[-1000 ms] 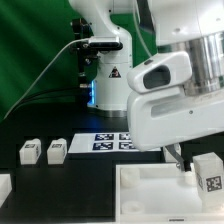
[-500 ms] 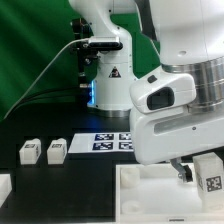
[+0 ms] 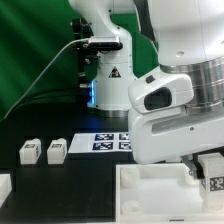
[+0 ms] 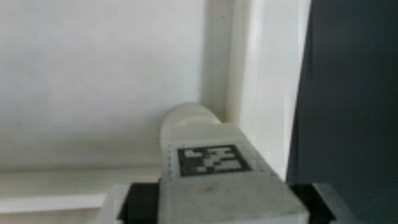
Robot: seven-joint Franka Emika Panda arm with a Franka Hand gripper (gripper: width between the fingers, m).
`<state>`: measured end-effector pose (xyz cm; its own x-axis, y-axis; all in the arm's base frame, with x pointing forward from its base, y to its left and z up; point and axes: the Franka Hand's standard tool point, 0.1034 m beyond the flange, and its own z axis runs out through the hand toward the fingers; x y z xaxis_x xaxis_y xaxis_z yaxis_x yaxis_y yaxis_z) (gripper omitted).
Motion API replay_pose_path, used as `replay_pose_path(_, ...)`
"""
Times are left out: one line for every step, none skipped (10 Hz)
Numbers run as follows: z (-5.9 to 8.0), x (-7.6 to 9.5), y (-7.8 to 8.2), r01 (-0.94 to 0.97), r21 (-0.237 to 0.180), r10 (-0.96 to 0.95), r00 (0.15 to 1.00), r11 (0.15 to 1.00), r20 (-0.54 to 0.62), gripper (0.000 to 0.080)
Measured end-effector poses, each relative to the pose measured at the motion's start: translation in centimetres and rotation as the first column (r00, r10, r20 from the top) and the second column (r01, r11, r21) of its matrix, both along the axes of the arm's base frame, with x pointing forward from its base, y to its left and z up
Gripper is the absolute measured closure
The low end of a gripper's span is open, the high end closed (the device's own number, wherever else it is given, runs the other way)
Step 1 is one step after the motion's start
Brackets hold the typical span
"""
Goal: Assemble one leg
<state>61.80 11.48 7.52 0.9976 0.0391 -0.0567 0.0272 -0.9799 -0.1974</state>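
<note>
Lowered tool (image 4: 217,206) grips leg (image 4: 212,145) at tray (image 3: 150,186) corner.

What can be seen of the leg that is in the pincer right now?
The leg is a small, stubby white block, plastic by its look, with a rounded end and a black-and-white square tag on one face. It is clamped in the pincer, with dark fingers on either side. Its rounded end points at an inner corner of the white tray-like piece; contact there cannot be told.
</note>
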Motion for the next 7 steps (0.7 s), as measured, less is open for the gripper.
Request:
replay_pose_path(0.0, 0.0, -0.02, 0.0, 0.0, 0.0, 1.0, 1.0, 0.0, 0.0502)
replay_pose_path(0.09, 0.12, 0.02, 0.133, -0.002, -0.133, 0.991, 0.991, -0.025, 0.0502)
replay_pose_path(0.25, 0.27, 0.12, 0.336, -0.021, -0.336, 0.94, 0.942, -0.061, 0.0502)
replay_pose_path(0.24, 0.35, 0.07, 0.506, -0.025, -0.506, 0.856, 0.862, -0.103, 0.0502)
replay_pose_path(0.17, 0.52, -0.1, 0.714, -0.044, -0.71, 0.684, 0.698, -0.167, 0.0502)
replay_pose_path(0.14, 0.54, -0.2, 0.8, -0.066, -0.792, 0.574, 0.597, -0.206, 0.0502)
replay_pose_path(0.11, 0.52, 0.0, 0.856, -0.093, -0.85, 0.48, 0.508, -0.217, 0.0502)
